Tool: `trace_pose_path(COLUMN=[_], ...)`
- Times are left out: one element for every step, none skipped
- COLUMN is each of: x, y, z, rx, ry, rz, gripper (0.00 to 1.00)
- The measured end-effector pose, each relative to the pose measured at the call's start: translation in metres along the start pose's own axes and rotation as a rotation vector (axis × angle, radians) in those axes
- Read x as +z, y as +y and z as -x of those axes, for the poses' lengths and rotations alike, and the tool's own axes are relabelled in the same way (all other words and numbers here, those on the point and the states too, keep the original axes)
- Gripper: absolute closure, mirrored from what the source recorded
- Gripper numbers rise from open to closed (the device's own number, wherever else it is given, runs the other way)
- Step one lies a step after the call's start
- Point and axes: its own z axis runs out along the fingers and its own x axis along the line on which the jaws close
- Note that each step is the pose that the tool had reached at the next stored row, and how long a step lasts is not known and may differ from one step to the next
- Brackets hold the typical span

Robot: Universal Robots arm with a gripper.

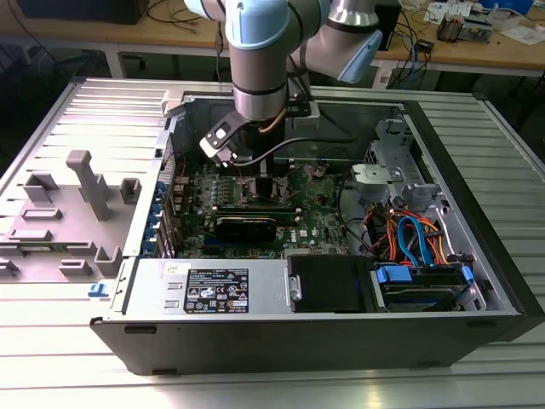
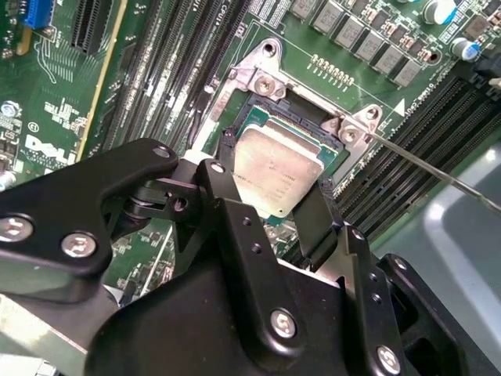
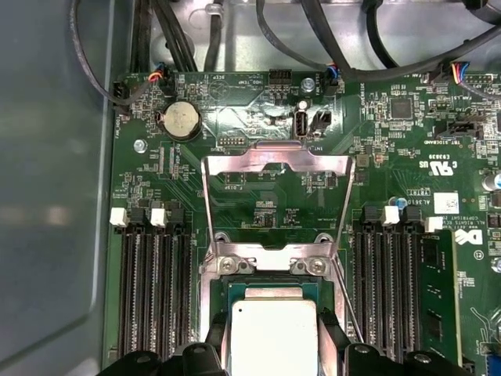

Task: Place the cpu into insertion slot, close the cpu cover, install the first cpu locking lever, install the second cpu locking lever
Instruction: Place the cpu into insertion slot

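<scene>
gripper (image 2: 274,188) fingers hugged both cpu (image 2: 278,164) edges, looked clamped on it. cpu sat low in slot (image 2: 304,117), fully seated or not, couldn't tell. risk imo: any tilt or offset there could've bent socket pins, and crooked let-go could've dragged cpu askew. cpu was flat square, dull silver top, thin green rim. cover (image 3: 274,154) stood flipped open, clear of slot.

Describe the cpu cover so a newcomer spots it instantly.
On the green motherboard, find the silver-topped cpu between the black memory slots. The cpu cover is hinged beside it, swung open: the one thin silver frame with a big window showing board.
</scene>
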Motion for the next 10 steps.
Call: trace_pose_path(x=[0.0009,0.0016,0.0024,0.003,0.0033,0.0034,0.0035,0.0035,0.0036,0.0036], y=[-0.0001,-0.0003,-0.0004,-0.0005,-0.0006,-0.0007,-0.0007,-0.0008,-0.0008,-0.0007], z=[0.0,0.0,0.0,0.0,0.0001,0.0001,0.0001,0.0001,0.0,0.0], rx=[0.0,0.0,0.0,0.0,0.0,0.0,0.0,0.0,0.0,0.0], ry=[-0.0002,0.0,-0.0001,-0.0004,-0.0005,-0.0006,-0.0006,-0.0005,-0.0004,-0.0004], rz=[0.0,0.0,0.0,-0.0001,-0.0001,-0.0002,-0.0002,-0.0001,0.0,0.0], gripper=[0.46,0.46,0.46,0.46,0.46,0.46,0.46,0.46,0.46,0.46])
